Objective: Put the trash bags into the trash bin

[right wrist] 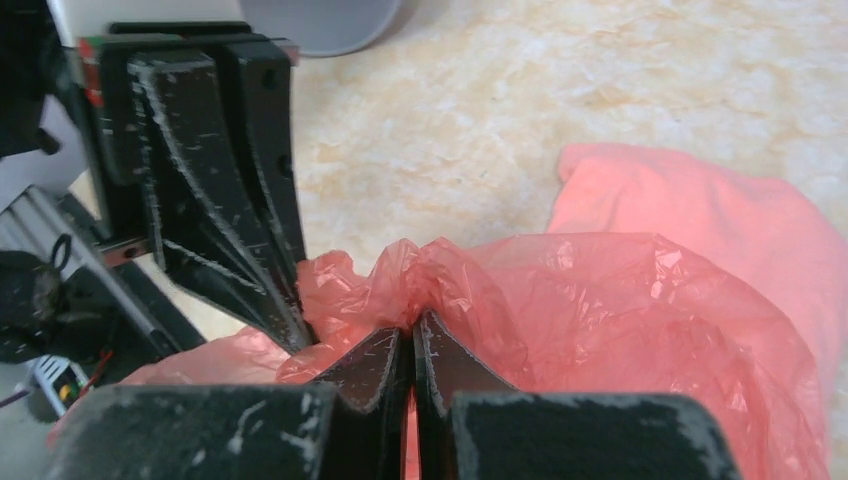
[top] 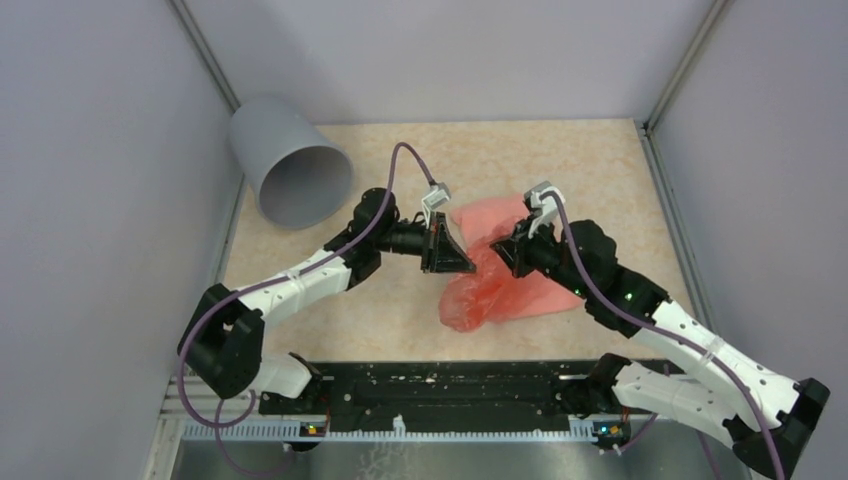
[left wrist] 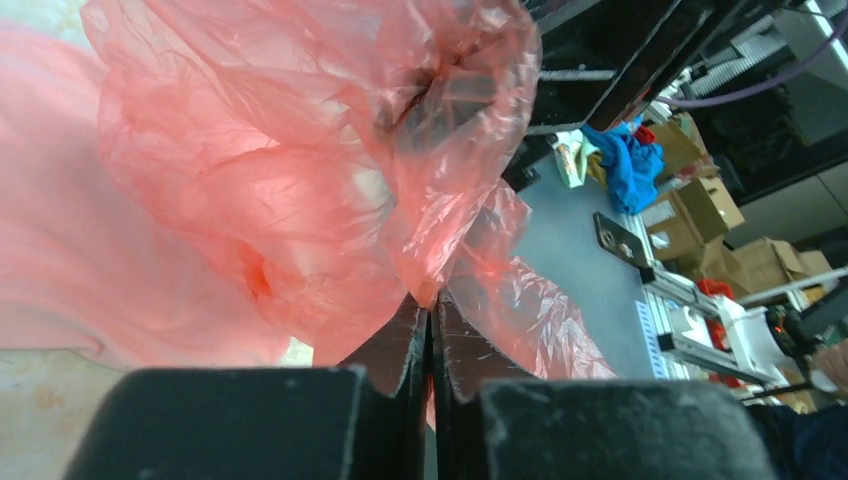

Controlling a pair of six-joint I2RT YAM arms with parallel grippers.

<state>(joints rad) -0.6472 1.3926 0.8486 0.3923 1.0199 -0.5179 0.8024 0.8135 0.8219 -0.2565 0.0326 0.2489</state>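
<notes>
Surface, trash bin at ten o'clock: my left tool and right tool pinch the trash bags; next, carry them binward.

r gripper: mine, jaws pressed tog., pinching crinkly red film of trash bags
l gripper: also mine, just beside r gripper, pinching same bunch
trash bin: grey, beyond l gripper

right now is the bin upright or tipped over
Tipped over. The bin lies on its side in the far left corner, its open mouth facing sideways, not up.
</notes>
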